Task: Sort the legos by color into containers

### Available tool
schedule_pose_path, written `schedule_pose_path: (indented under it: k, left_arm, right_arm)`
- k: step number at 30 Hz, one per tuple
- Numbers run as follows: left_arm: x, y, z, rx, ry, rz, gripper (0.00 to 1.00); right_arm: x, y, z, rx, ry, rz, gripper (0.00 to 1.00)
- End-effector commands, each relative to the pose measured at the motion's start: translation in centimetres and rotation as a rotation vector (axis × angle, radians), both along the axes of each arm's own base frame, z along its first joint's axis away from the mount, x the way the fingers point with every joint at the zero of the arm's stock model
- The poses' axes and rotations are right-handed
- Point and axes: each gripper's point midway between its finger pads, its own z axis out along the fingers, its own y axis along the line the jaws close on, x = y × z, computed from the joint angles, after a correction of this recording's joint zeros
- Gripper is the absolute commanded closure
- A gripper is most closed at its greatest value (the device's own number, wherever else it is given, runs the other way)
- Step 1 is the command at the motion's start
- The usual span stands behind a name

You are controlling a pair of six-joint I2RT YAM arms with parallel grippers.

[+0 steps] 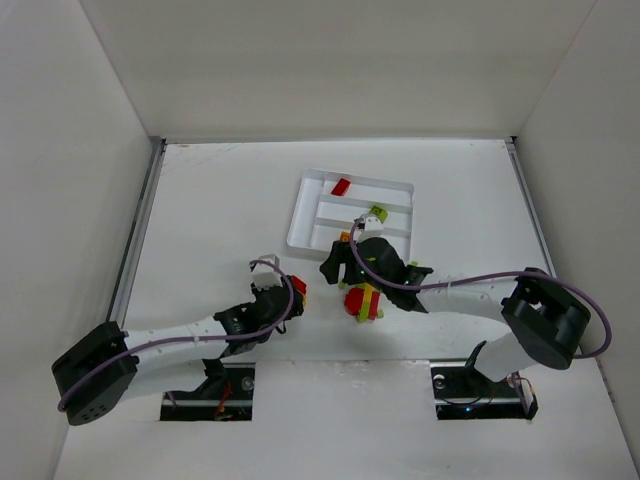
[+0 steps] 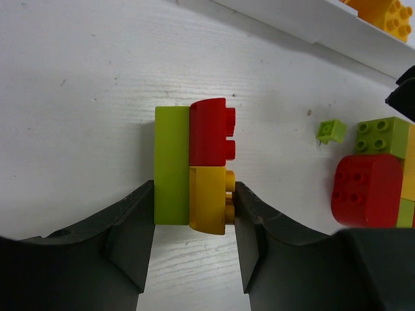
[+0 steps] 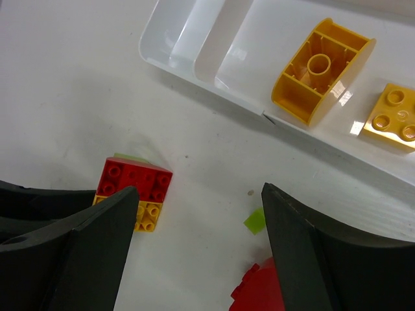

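L gripper (image 2: 191, 194) is low on the table w/ its two dark fingers (image 2: 130, 240) tight on the near end of the three-brick clump (image 2: 194, 168). One finger is on the lime green brick (image 2: 172, 165) and the other is on the studs of the yellow brick (image 2: 207, 197), so it looks like it has hold of it, jaws only as wide as the clump. The clump lies flat on the table, near the white tray (image 3: 194, 39) but not in it. Its long side points straight out from the L gripper, away from the wrist, and the jaws squeeze across the short way, which I think is the good way to lift it. The red rounded brick (image 2: 209, 129) is at the far end, past the fingertips. L arm is much nearer to this clump than the R arm. R gripper (image 3: 200, 194) is wide open w/ nothing in it, just table, a tiny green stud and part of a red piece between its fingers, near the tray edge. The tray holds a yellow-orange curved brick (image 3: 321, 71), upside down, a yellow-orange flat square (image 3: 392, 116), and a red piece (image 1: 341, 186) in another slot. A second clump (image 2: 369, 188) and a tiny green stud (image 2: 331, 130) lie on the table, not sorted yet. The held clump has 3 colors, so it prob needs pulling apart first
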Motion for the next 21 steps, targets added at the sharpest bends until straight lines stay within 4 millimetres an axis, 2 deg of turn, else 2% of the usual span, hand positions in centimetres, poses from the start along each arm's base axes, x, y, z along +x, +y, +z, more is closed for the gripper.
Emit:
schedule_pose_path:
  k: [1, 5, 8, 13, 15, 17, 19, 21]
  left_arm:
    - [0.0, 0.0, -0.6, -0.017, -0.009, -0.005, 0.61]
    - [0.2, 0.2, -0.6, -0.027, -0.02, 0.001, 0.74]
    - [-0.1, -0.3, 0.0, -0.027, -0.051, -0.032, 0.78]
    - [0.4, -0.6, 2.5, -0.024, -0.173, -0.055, 0.81]
    - [0.7, -0.9, 3.8, -0.01, -0.217, -0.064, 0.81]
    - [1.0, -1.5, 5.0, 0.019, -0.265, -0.093, 0.81]
    - [1.2, -2.3, 6.1, 0.029, -0.317, -0.129, 0.81]
    - [1.6, -2.8, 7.0, 0.04, -0.36, -0.156, 0.81]
  right_arm:
    - [0.5, 1.3, 2.0, 0.068, -0.036, 0.011, 0.17]
    - [0.1, 1.7, 2.3, 0.089, -0.027, 0.033, 0.15]
    - [-0.4, 2.2, 2.9, 0.116, -0.021, 0.062, 0.14]
    - [-1.2, 1.7, 6.3, 0.175, -0.054, 0.073, 0.16]
    - [-1.5, 1.0, 8.0, 0.192, -0.075, 0.065, 0.22]
    - [-1.9, 0.5, 9.5, 0.208, -0.087, 0.068, 0.36]
    - [-2.1, 0.5, 10.2, 0.208, -0.082, 0.075, 0.54]
    - [-2.1, 0.5, 10.3, 0.186, -0.068, 0.074, 0.61]
